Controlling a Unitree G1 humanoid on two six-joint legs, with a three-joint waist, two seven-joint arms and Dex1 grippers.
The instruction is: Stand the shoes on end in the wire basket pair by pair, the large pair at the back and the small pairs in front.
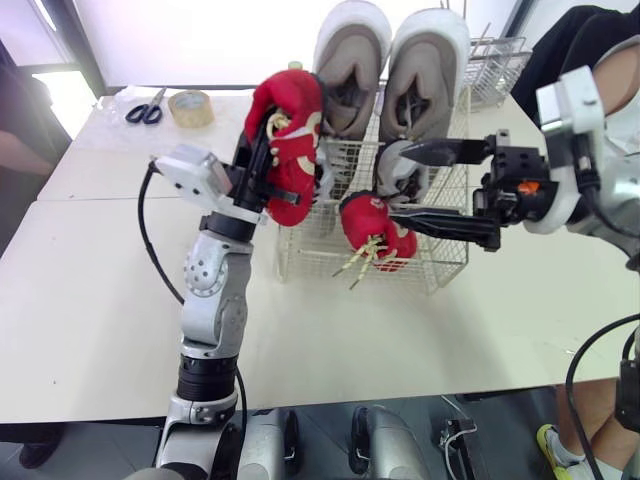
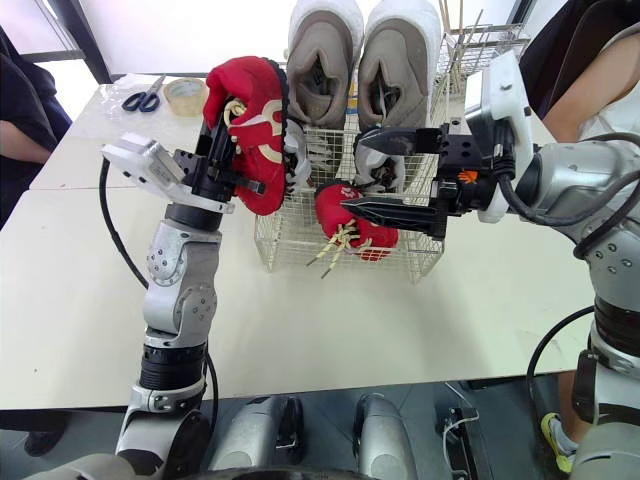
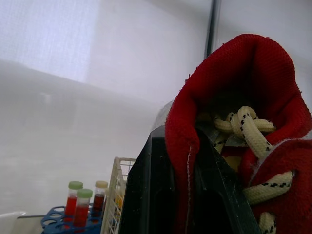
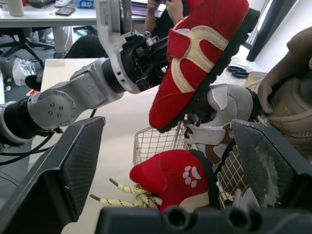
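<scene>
**Seating the red pair in the front row**

Your left gripper (image 1: pixel 258 160) is clamping the held red shoe (image 1: pixel 292 140) by its collar, with one finger inside the opening. It is carrying the shoe in the air over the left front corner of the wire basket (image 1: pixel 440 272). Your right gripper (image 1: pixel 440 190) is standing wide open and empty. Its fingers are bracketing the space just beside the second red shoe (image 1: pixel 372 232), which is standing on end in the front of the basket with its laces trailing out through the wire.

To do this well, I judge you should be lowering the held shoe on end right beside its mate, clear of the grey-and-white shoe (image 1: pixel 400 165) behind it. The open right gripper is well placed for steadying the upright shoe so both are standing together. The loose laces could be snagging in the mesh, so you should be watching them.

Counting what is lying here:
- Two large beige shoes (image 1: pixel 350 60) are standing on end at the back.
- Two red shoes.
- At least one grey-and-white shoe; a second is too hidden to confirm.
- One spare wire rack (image 1: pixel 497 62), one pair of scissors (image 1: pixel 147 105) and one roll of tape (image 1: pixel 190 108) are sitting further back on the table (image 1: pixel 100 300).
</scene>
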